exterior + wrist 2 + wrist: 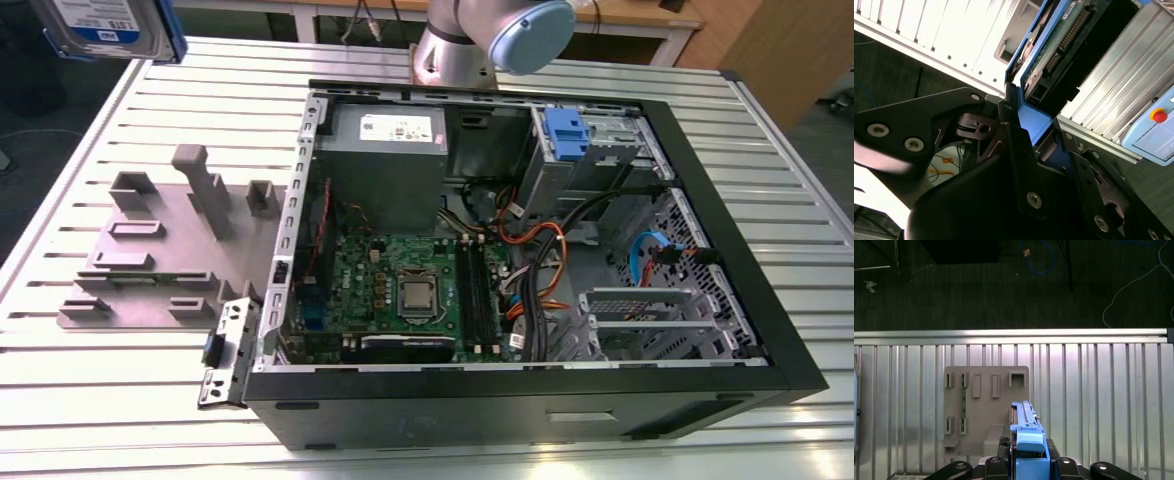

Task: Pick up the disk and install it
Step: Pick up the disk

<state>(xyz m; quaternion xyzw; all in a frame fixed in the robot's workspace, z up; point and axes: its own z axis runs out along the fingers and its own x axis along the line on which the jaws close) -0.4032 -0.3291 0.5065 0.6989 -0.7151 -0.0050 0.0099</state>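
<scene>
The disk [104, 24], a silver drive with a blue-and-white label in a blue carrier, hangs high above the table's far corner at the exterior view's left. In both wrist views my gripper [1036, 131] is shut on it, and its black fingers [1013, 131] clamp the blue carrier's end. The second wrist view shows the disk [1054, 47] from its circuit-board side. The first wrist view shows the disk [1025, 432] edge-on, rising from my gripper [1029, 462] above a grey holder [985, 405].
An open computer case [747, 270] lies on the slatted metal table [147, 400], with its motherboard, cables and a blue latch [567, 135] at the drive bay exposed. The grey holder [167, 235] with slots and posts lies beside the case. The arm's base [487, 40] stands behind the case.
</scene>
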